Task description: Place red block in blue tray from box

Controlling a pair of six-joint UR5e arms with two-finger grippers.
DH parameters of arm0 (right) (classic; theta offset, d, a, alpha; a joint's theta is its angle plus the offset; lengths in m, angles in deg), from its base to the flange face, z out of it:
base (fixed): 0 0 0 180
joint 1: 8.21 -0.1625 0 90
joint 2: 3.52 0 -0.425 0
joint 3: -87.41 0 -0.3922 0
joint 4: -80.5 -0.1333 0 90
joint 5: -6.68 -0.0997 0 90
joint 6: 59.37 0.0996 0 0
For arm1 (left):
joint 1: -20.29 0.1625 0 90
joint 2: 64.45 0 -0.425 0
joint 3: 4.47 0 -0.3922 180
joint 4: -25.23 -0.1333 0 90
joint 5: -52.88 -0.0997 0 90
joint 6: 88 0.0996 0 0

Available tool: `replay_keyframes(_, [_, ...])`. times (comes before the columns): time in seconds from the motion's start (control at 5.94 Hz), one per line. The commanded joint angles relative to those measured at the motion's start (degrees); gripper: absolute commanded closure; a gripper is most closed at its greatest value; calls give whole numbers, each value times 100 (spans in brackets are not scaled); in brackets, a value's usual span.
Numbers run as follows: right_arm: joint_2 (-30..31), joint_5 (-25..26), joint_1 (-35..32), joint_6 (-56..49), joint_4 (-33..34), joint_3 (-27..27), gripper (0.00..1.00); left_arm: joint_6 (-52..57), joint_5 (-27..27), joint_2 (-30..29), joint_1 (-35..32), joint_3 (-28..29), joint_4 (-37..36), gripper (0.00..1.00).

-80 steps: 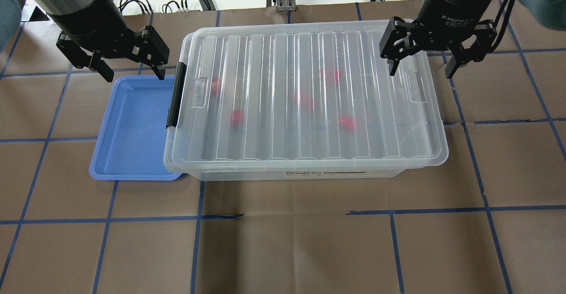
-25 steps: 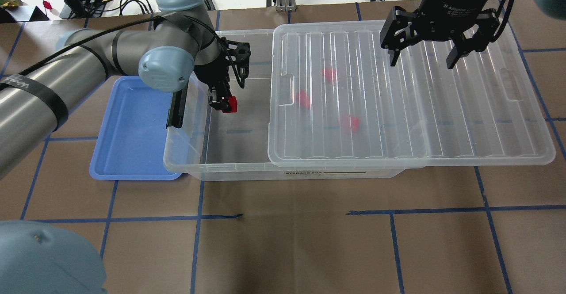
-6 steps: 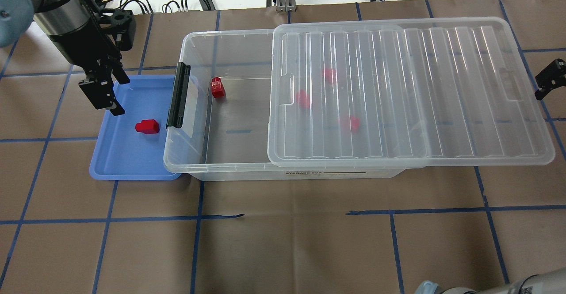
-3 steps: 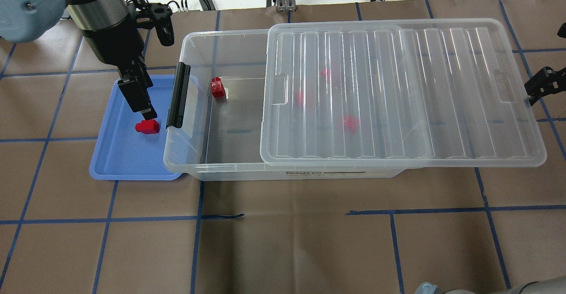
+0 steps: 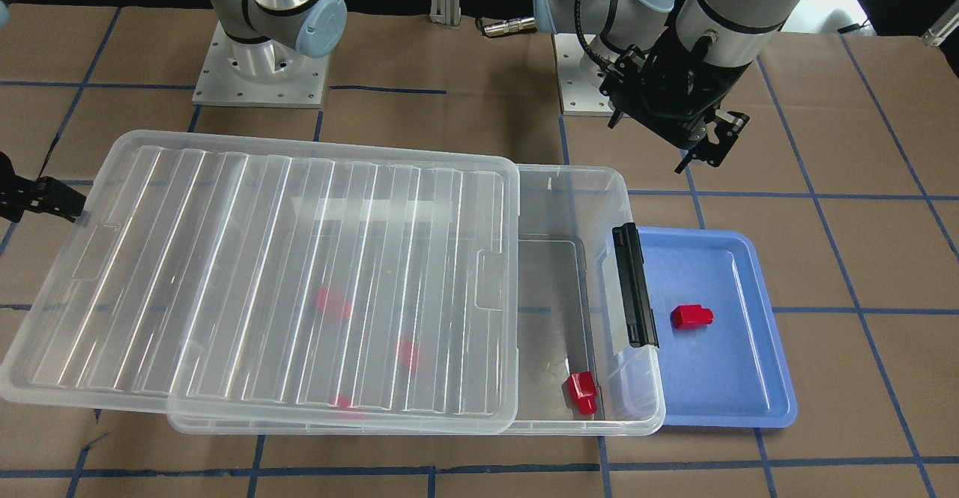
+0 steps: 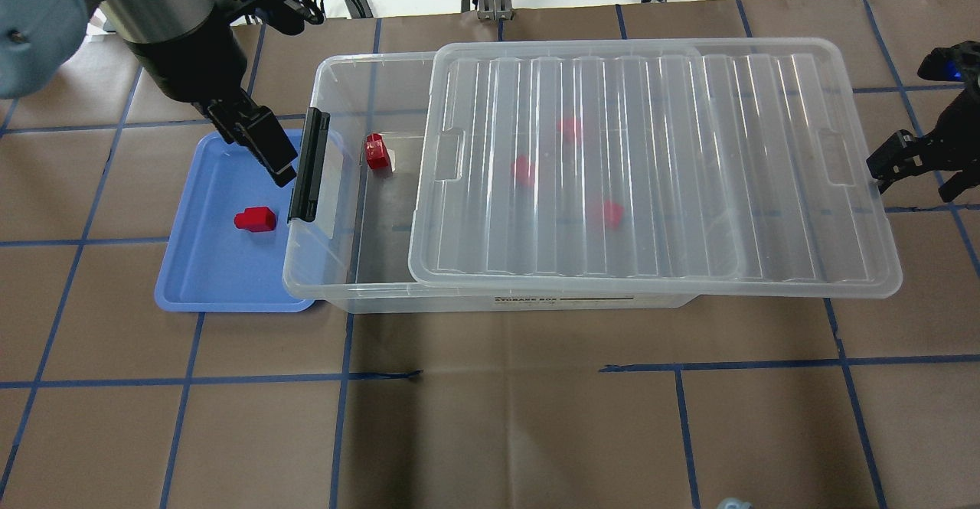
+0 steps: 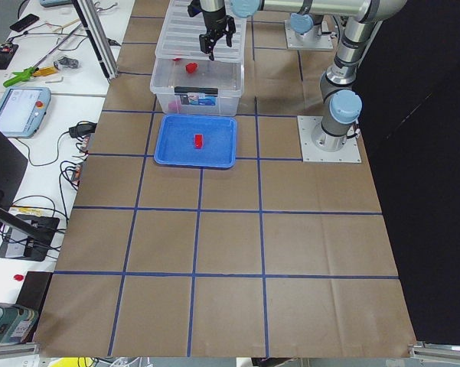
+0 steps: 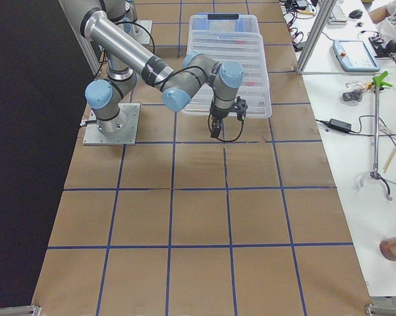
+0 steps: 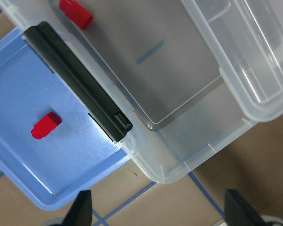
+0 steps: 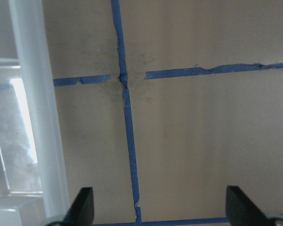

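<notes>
A small glossy red plastic block (image 6: 255, 220) lies in the shallow light-blue plastic tray (image 6: 214, 272). Another red block (image 6: 376, 151) sits uncovered in the large clear plastic box (image 6: 337, 264), with three blurred ones (image 6: 524, 171) under its ribbed lid (image 6: 651, 164). The left gripper (image 6: 264, 149) and right gripper (image 6: 915, 171) hang spread. The lid has slid further shut, and the left gripper is still above the tray.

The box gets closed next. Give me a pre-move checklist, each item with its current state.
1. Red block lying in tray: ok.
2. Left gripper open and empty: ok.
3. Left gripper raised off tray: ok.
4. Lid seated on box: not ok, it overhangs the right arm's end.
5. Right gripper open: ok. Touching lid: cannot tell.
6. Loose block on box floor, below rim: ok.
</notes>
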Motion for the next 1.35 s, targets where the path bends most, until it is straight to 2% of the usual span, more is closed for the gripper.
replay_keyframes(0.0, [5, -7, -295, 1, 2, -12, 0, -2484, 37, 204, -4, -40, -243, 1])
replay_keyframes(0.34, [14, -7, -585, 1, 19, -3, 0, -4028, -24, 283, -13, -57, -234, 1])
replay_keyframes(0.67, [14, 10, -971, 463, 300, -3, 0, -4070, 38, 519, -13, -382, -330, 1])
replay_keyframes(1.18, [14, 10, -1402, 1071, 309, -11, 0, -3676, 143, 634, -13, -900, -1436, 2])
